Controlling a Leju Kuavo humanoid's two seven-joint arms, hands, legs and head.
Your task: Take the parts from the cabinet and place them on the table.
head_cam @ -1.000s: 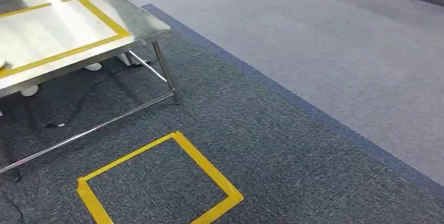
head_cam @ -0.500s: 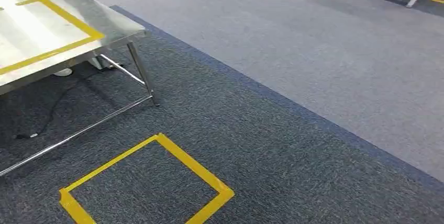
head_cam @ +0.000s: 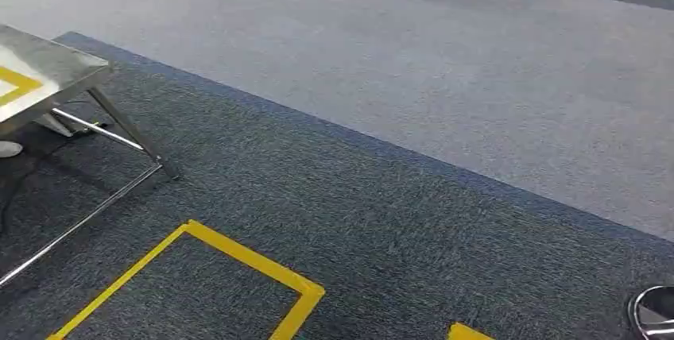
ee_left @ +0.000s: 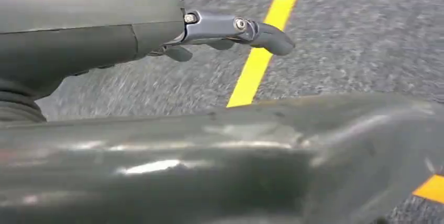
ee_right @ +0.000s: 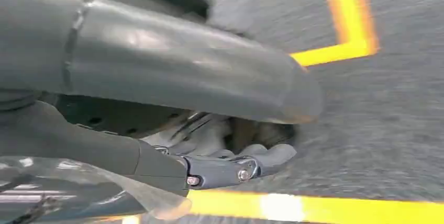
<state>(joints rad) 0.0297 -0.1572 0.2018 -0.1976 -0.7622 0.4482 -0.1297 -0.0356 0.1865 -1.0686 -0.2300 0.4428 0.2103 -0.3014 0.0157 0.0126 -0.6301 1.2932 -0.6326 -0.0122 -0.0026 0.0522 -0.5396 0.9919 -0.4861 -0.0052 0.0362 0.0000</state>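
Beside the steel table (head_cam: 56, 66), the left hand (ee_left: 230, 30) and right hand (ee_right: 225, 167) are hanging over taped carpet (head_cam: 358, 221), the left one empty, the right one's grip impossible to tell, and nothing is lying on the table's visible corner yet.

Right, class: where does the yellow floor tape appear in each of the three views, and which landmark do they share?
Head view: tape outlines a square on the floor, lower left.
Left wrist view: a tape strip runs just beyond the left hand.
Right wrist view: a blurred tape corner.
Shared landmark: the dark carpet under the tape.
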